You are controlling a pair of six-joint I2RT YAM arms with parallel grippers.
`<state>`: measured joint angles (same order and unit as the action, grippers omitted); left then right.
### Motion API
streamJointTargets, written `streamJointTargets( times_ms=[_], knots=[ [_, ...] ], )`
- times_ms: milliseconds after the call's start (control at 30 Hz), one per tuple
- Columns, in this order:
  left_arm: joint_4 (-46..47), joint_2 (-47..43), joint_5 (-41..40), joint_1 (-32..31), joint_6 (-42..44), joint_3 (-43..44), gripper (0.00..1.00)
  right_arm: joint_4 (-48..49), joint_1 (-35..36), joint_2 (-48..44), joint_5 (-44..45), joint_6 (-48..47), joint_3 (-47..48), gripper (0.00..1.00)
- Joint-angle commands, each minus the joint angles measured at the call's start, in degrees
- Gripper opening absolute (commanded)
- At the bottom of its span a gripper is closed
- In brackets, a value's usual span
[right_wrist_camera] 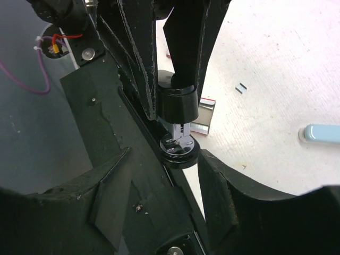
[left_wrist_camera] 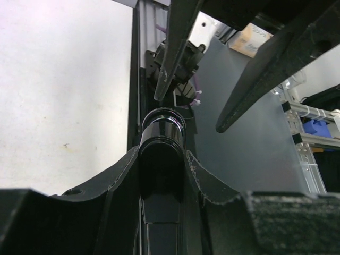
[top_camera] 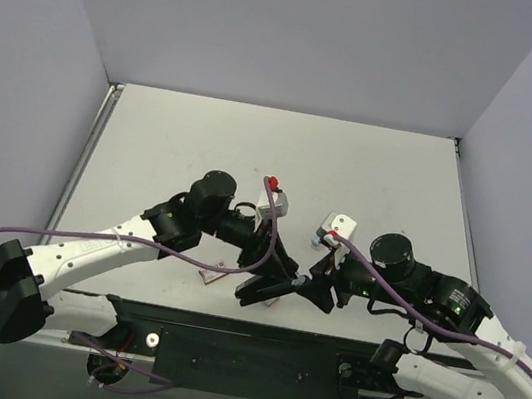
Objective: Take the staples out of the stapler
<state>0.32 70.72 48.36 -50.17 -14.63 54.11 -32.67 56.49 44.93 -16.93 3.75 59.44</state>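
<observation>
Left pincer [left_wrist_camera: 162, 159] clamps the slim black stapler [left_wrist_camera: 162, 127] between its two fingers, holding it over the near edge of the white worktop [right_wrist_camera: 276, 48], midway between the two arms. The right pincer [right_wrist_camera: 167, 156] meets it from the other side with its jaws partly apart, straddling the stapler's rounded end. Whether those fingers actually press on it cannot be told from the pictures.

From the right wrist, the stapler appears as two black rounded parts, one above the other, with a short silvery metal piece showing in the gap between them. Two tiny grey staples [right_wrist_camera: 241, 88] lie loose on the worktop, well apart from the stapler. A small pinkish-red box [right_wrist_camera: 204, 112] rests on the surface just behind the stapler (partly hidden by it). A pale blue object [right_wrist_camera: 321, 133] pokes in from the right edge of that view. Purple cables trail from both arms.
</observation>
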Motion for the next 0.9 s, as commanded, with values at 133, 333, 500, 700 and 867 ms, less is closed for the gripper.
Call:
streamJointTargets(
  times_ms=[133,333,500,700,867],
  knots=[
    [7.4,-4.3,5.5,-1.6,-2.2,0.7,0.00,-0.6,1.3,1.9,-3.3,-2.6,3.5,0.47],
    [8.8,-4.8,6.2,-2.4,-2.9,0.3,0.00,0.2,1.7,3.3,-3.5,-2.4,4.0,0.44],
    [9.3,-4.9,6.4,-2.6,-2.9,0.0,0.00,1.1,1.9,3.9,-4.7,-2.0,3.6,0.37],
    [10.0,-5.0,6.3,-2.8,-2.9,-0.1,0.00,3.8,2.0,2.5,-7.6,-0.8,1.7,0.23],
    [10.1,-4.8,6.0,-3.0,-3.0,-0.1,0.00,6.3,2.0,1.5,-10.8,0.6,0.0,0.17]
  ],
)
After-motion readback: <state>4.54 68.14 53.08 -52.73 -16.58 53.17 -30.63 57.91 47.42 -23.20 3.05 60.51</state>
